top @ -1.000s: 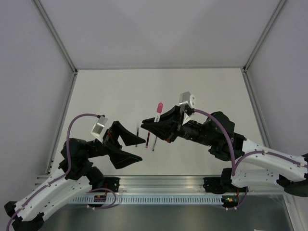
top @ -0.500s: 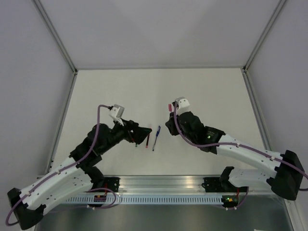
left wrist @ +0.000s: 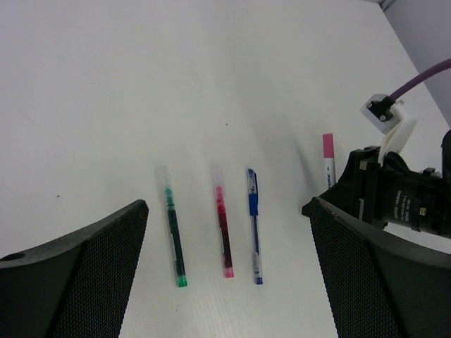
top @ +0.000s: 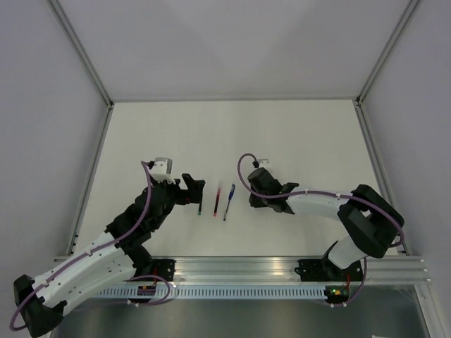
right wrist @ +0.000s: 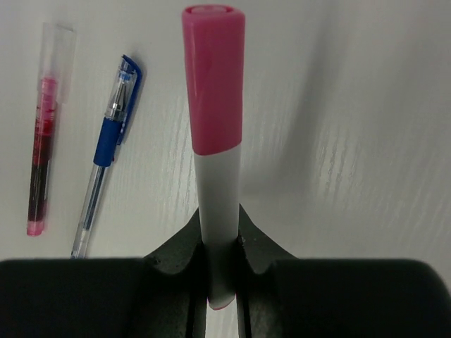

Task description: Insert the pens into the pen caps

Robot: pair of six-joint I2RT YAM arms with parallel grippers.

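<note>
Table (top: 296,141): three pens lie in a row, toward 6 o'clock of centre. Left gripper (top: 194,191) at 9 o'clock of the row, jaws spread wide, empty. Right gripper (right wrist: 220,236) at 3 o'clock, clenched on white pen (right wrist: 218,183), pink cap (right wrist: 213,77) seated. Blue pen (left wrist: 254,225), red pen (left wrist: 223,229), green pen (left wrist: 174,236) look capped too. Judged: last pen finished; next, lay it beside the blue pen and let go gently

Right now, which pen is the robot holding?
The white pen with the pink cap, pinched between the right fingers; the green pen, red pen and blue pen lie untouched on the table.
</note>
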